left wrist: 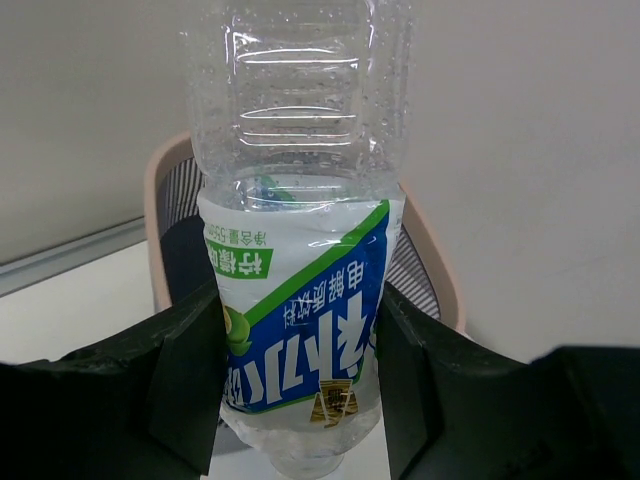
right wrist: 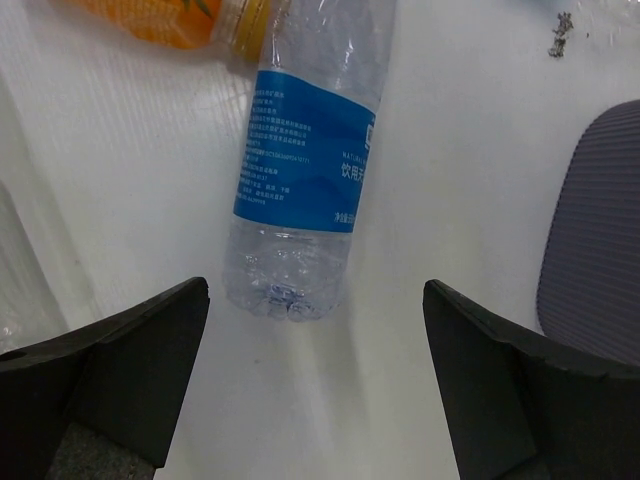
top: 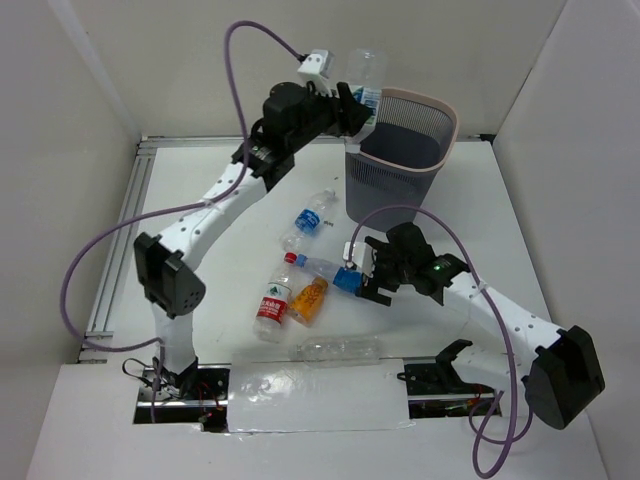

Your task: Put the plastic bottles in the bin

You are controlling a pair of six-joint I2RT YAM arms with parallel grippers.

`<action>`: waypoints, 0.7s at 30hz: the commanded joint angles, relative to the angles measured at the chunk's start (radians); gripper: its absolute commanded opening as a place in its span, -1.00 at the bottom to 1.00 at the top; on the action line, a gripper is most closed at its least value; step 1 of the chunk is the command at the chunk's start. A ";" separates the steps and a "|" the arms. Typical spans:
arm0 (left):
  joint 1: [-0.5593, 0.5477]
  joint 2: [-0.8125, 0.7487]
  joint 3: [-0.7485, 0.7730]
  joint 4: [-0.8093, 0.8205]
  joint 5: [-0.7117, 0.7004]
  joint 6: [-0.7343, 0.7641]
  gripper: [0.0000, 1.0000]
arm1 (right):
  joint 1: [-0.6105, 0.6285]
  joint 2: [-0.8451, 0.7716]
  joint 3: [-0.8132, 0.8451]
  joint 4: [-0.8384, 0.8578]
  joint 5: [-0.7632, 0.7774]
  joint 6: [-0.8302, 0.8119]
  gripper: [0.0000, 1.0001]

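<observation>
**Operator:** What does my left arm have?

**Spotter:** Your left fingers [left wrist: 185,380] are clamped on the green-and-blue-labelled bottle [left wrist: 300,300], one on each side of its label. In the overhead view the bottle is at the top centre of the frame. It is held up at the upper left corner of the bin [top: 440,110], by the pinkish rim. I cannot tell whether it is over the opening or just outside it.

**Operator:** And my right?

**Spotter:** Your right fingers [right wrist: 130,380] stand wide apart and grip nothing. They are low over the bench [top: 520,230], right of centre. The blue-labelled bottle [right wrist: 310,160] lies flat just ahead of the gap between them, base end towards your wrist camera. The orange bottle [right wrist: 160,20] lies just beside its far end, at the upper left of that view. The grey wall of the bin shows at the right edge.

**Operator:** What else is lying on the bench?

**Spotter:** A second blue-labelled bottle [top: 310,218] lies left of the bin's base. The red-labelled bottle [top: 272,305] lies beside the orange one, left of centre. The label-free bottle [top: 335,350] lies on its side below them.
</observation>
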 commanded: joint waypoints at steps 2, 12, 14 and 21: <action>-0.033 0.134 0.120 0.154 -0.025 -0.039 0.02 | 0.009 -0.040 -0.016 0.077 0.039 0.024 0.89; -0.051 0.302 0.313 0.117 -0.065 -0.109 0.38 | 0.009 -0.078 -0.088 0.096 0.048 0.033 0.89; -0.051 0.302 0.289 0.108 -0.065 -0.109 0.46 | 0.009 -0.078 -0.097 0.119 0.048 0.044 0.91; -0.051 0.238 0.186 0.230 -0.008 -0.239 0.34 | 0.009 -0.089 -0.097 0.110 0.048 0.044 0.91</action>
